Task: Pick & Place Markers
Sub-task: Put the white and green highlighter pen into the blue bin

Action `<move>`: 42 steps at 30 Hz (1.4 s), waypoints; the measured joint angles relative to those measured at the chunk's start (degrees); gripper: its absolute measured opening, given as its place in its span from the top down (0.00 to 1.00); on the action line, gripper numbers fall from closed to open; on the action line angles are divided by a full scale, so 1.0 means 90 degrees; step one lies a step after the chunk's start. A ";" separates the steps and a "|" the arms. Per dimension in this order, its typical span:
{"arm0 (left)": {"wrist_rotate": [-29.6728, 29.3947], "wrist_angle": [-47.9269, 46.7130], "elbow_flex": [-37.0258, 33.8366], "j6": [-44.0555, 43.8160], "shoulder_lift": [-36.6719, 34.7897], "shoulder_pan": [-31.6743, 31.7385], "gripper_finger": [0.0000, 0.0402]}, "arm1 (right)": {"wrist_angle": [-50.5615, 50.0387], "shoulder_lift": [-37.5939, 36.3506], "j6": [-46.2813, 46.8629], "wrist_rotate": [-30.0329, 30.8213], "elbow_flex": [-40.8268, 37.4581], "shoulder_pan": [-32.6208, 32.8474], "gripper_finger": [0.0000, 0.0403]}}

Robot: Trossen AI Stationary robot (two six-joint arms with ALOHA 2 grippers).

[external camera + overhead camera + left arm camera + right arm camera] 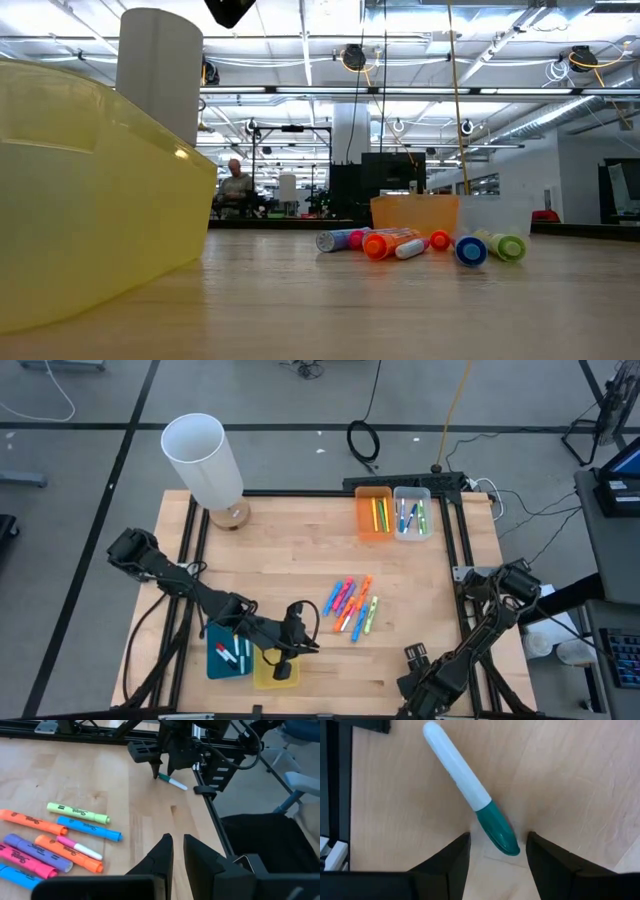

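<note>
Straddling the green cap of a white-bodied marker (pixel 470 790), the right gripper (pixel 496 851) has its fingers apart, not touching it; the pen lies flat near the table's (pixel 300 550) front right corner. From above, the gripper hides that marker. The left gripper (pixel 178 851), fingers nearly together and empty, hovers over the yellow bin (pixel 262 674). Loose highlighters (pixel 352 605) lie mid-table; a few slim markers are in the orange bin (pixel 362 520) and clear bin (pixel 400 494).
</note>
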 joint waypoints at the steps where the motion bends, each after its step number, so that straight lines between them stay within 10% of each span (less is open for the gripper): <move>1: 0.0000 0.0000 0.0000 0.0000 0.0000 0.0001 0.88 | 0.0024 0.0000 -0.0003 0.0006 0.0000 0.0000 0.56; 24: -0.0008 -0.0061 0.0000 0.0005 0.0000 0.0005 0.88 | 0.0337 -0.0010 -0.0869 0.0441 -0.0012 -0.0087 0.62; 42: -0.0022 -0.0092 0.0000 -0.0143 0.0000 0.0203 0.88 | 0.0508 -0.0036 -0.0850 0.0588 -0.0006 -0.0491 0.94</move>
